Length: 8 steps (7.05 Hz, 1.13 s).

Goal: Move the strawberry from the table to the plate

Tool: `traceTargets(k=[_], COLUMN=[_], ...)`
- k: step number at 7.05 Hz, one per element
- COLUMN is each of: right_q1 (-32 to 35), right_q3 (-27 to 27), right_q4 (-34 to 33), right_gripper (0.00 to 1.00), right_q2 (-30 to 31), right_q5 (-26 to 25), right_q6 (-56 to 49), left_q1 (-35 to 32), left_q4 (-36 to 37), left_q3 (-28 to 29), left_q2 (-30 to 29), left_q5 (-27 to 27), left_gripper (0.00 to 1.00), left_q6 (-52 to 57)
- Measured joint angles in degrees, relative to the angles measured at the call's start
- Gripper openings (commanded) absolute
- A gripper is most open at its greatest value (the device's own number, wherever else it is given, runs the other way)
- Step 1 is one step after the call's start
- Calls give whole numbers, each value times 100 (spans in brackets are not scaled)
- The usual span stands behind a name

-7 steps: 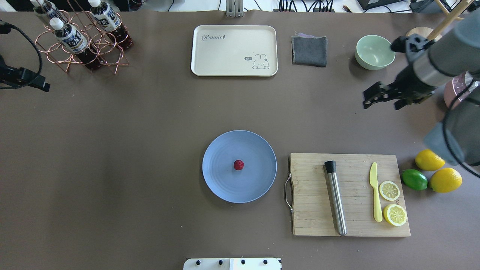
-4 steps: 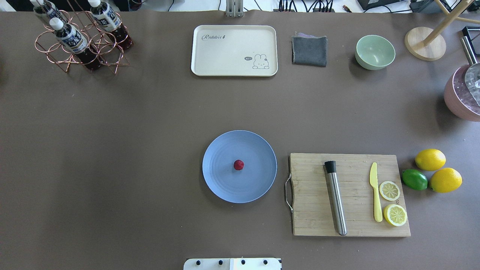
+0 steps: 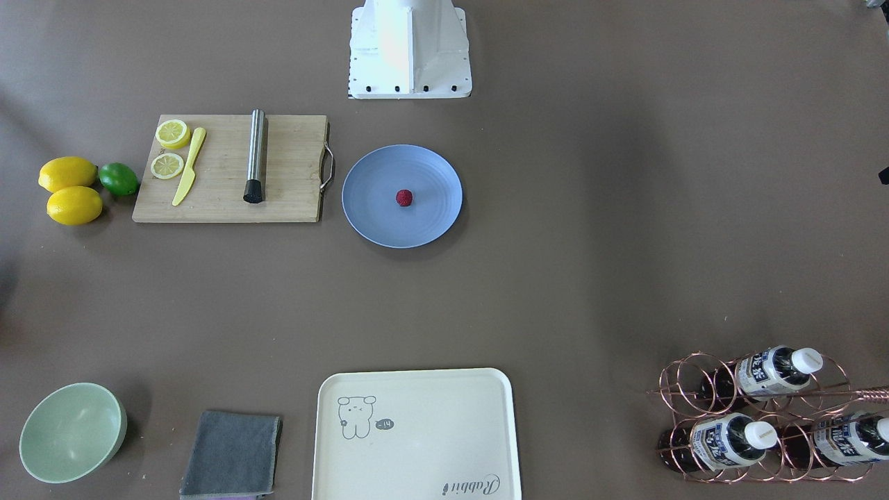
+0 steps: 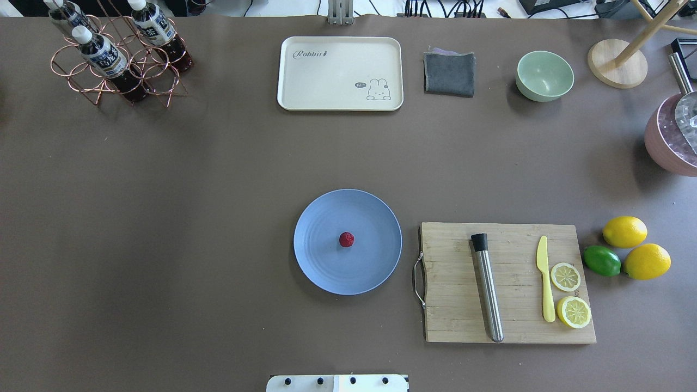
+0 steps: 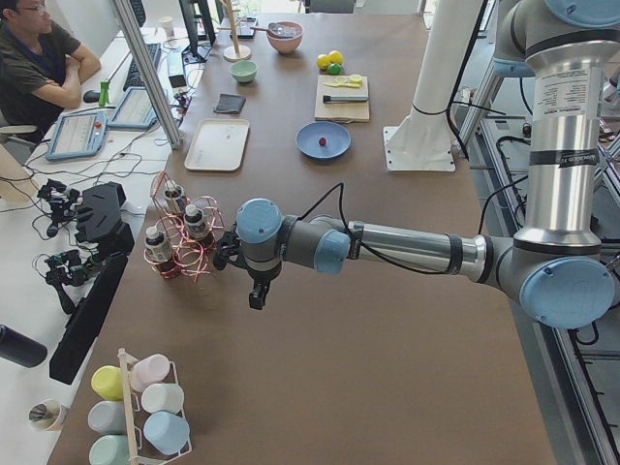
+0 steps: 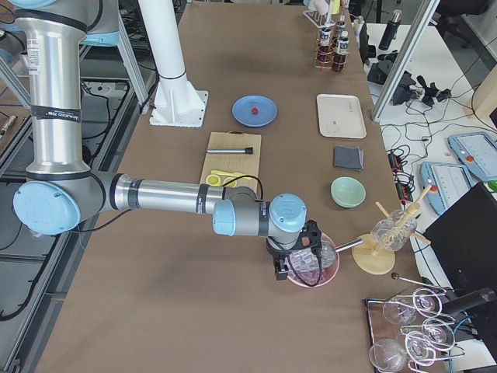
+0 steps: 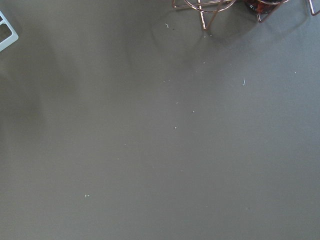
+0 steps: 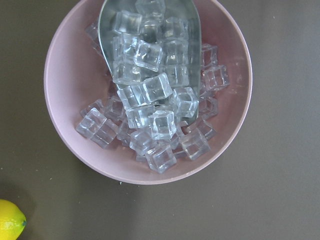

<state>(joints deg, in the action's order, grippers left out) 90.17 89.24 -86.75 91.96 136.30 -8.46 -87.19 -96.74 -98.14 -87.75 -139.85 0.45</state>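
Strawberry sits at centre of light-blue plate on counter, well apart from both tools. Left tool hangs over bare counter just beside the copper bottle rack. Right tool hangs over bare counter just beside pink bowl of ice cubes with a metal scoop in it. Both tools show only in side views: both are wide open.

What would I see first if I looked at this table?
The little red strawberry in the middle of the blue plate, near the table's centre. Then two yellow lemons and a green lime beside the cutting board, and a pink bowl of ice cubes at the table's right end.
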Motion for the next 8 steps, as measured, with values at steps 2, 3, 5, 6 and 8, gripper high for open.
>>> traceTargets(k=[2, 3, 5, 6, 8], right_q1=[32, 42, 56, 64, 94], right_q3=[-11, -10, -2, 6, 32], right_q4=[7, 8, 7, 3, 0], right_gripper=[100, 100, 100, 100, 100], right_q2=[23, 24, 17, 16, 32], right_q5=[-13, -15, -19, -19, -18], right_q6=[-34, -34, -33, -33, -33], left_q1=[-161, -177, -178, -174, -169], left_q4=[81, 82, 72, 71, 81], left_q3=[-15, -46, -154, -203, -225], left_q2=[14, 10, 7, 9, 12], left_q5=[35, 172, 415, 465, 492], left_gripper=[97, 97, 97, 97, 97], left_q6=[170, 191, 200, 201, 203])
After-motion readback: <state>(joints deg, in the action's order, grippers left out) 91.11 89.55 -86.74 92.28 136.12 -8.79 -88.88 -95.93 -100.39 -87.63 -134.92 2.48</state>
